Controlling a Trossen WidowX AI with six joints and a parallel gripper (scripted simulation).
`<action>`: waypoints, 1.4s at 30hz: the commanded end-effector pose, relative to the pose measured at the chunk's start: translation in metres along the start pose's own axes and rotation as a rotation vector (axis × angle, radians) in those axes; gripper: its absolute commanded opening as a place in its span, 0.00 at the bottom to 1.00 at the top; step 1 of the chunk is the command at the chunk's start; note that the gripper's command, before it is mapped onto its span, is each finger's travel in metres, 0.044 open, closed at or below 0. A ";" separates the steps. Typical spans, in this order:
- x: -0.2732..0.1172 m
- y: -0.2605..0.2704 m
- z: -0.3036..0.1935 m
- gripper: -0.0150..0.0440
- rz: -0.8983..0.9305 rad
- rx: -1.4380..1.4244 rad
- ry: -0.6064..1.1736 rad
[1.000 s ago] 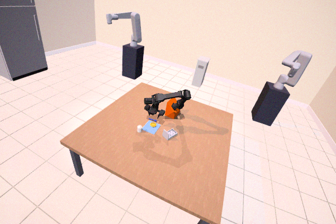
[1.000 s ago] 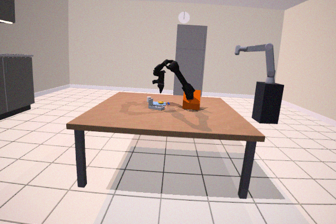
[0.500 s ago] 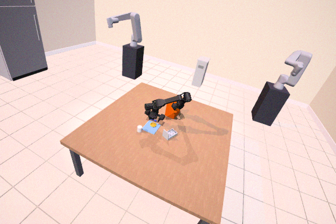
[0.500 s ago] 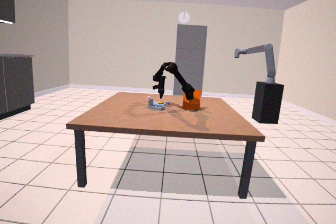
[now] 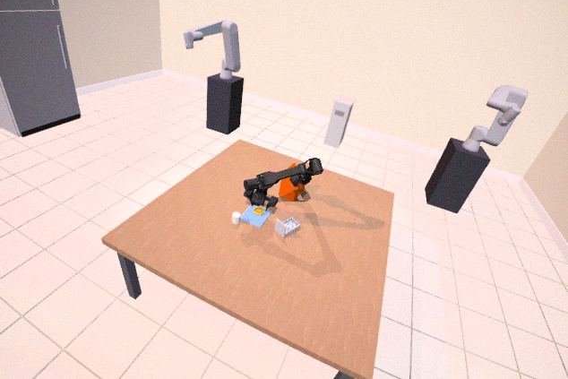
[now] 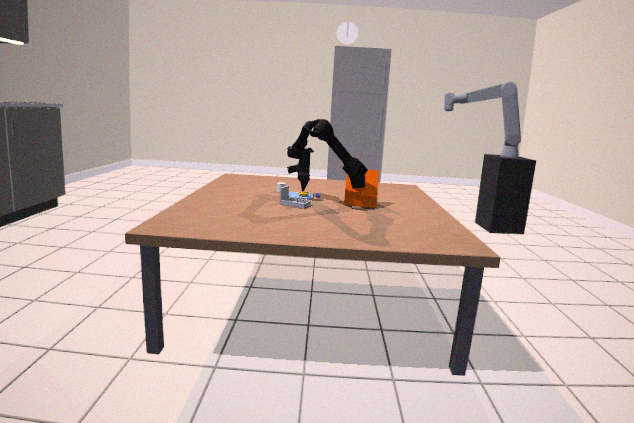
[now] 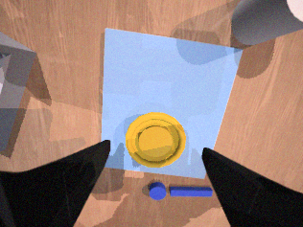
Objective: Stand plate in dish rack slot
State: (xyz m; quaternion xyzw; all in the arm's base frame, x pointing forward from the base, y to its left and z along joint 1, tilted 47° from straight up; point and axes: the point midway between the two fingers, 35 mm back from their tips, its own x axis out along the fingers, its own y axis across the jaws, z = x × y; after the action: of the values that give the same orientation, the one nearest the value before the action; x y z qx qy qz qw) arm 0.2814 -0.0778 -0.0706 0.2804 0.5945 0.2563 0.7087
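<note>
A yellow round plate (image 5: 259,211) (image 6: 303,193) (image 7: 155,140) lies flat on a light blue mat (image 5: 253,220) (image 7: 153,71), near one edge of it. My gripper (image 5: 261,207) (image 6: 304,189) (image 7: 156,148) points down just above the plate. It is open and empty, with one black fingertip to each side of the plate in the wrist view. The grey dish rack (image 5: 279,227) (image 6: 296,202) (image 7: 21,82) stands on the table beside the mat, with a tall panel at one end. Only part of the rack shows at the left edge of the wrist view, and its slots are mostly hidden there.
A white cup (image 5: 236,218) (image 6: 281,186) (image 7: 261,25) stands by the mat's far corner in the wrist view. A blue disc (image 7: 157,191) and a blue bar (image 7: 191,192) lie beside the mat near the plate. An orange block (image 5: 288,191) (image 6: 361,193) is the arm's base.
</note>
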 end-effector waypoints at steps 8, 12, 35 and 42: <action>0.021 0.000 -0.003 0.93 0.011 0.013 0.005; 0.027 0.000 -0.004 0.93 0.012 0.013 0.005; 0.031 0.001 -0.004 0.73 0.013 0.013 0.005; 0.013 -0.004 0.001 0.45 0.007 0.014 0.004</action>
State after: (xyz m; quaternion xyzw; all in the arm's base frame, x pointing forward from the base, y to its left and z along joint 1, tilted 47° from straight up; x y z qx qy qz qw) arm 0.2809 -0.0592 -0.0886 0.2926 0.5992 0.2578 0.6992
